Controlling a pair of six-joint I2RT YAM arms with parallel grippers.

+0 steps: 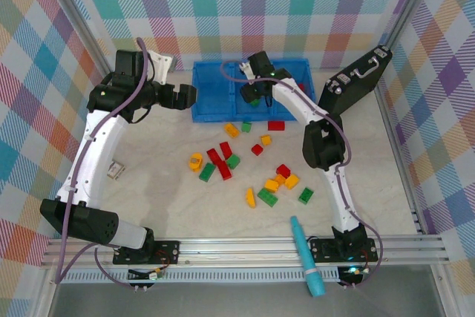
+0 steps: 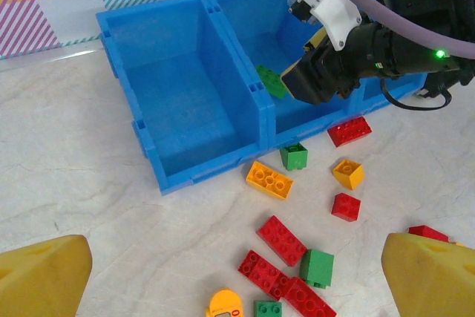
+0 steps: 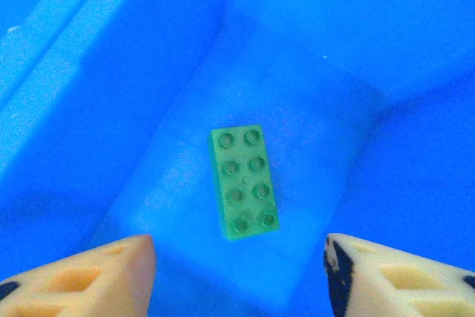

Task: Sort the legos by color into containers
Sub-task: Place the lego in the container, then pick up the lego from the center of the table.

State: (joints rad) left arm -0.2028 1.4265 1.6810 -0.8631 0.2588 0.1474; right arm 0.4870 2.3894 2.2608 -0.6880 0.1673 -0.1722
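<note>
- Near edge, right of centre: a teal marker-like tool (image 1: 306, 254) lies across the metal rail. Any print on it is too small to read.
- Mid-tabletop: the loose legos (image 1: 223, 161), studded red, green and orange bricks, lie scattered. An orange round-topped piece (image 2: 223, 306) bears a red mark, unreadable.
- Just beside the tray's left end, the left gripper (image 1: 184, 96) hovers with its yellow fingers (image 2: 44, 276) spread wide, holding nothing.
- Far: the blue three-compartment tray (image 2: 193, 176). A red brick (image 2: 349, 130) and a small green brick (image 2: 295, 156) lie just before its front wall.
- Over the middle compartment hangs the right gripper (image 3: 241, 272), fingers released. A green two-by-four brick (image 3: 243, 182) lies flat, studs up, on that compartment's floor.
- Far right: a black case (image 1: 356, 79) with a handle.
</note>
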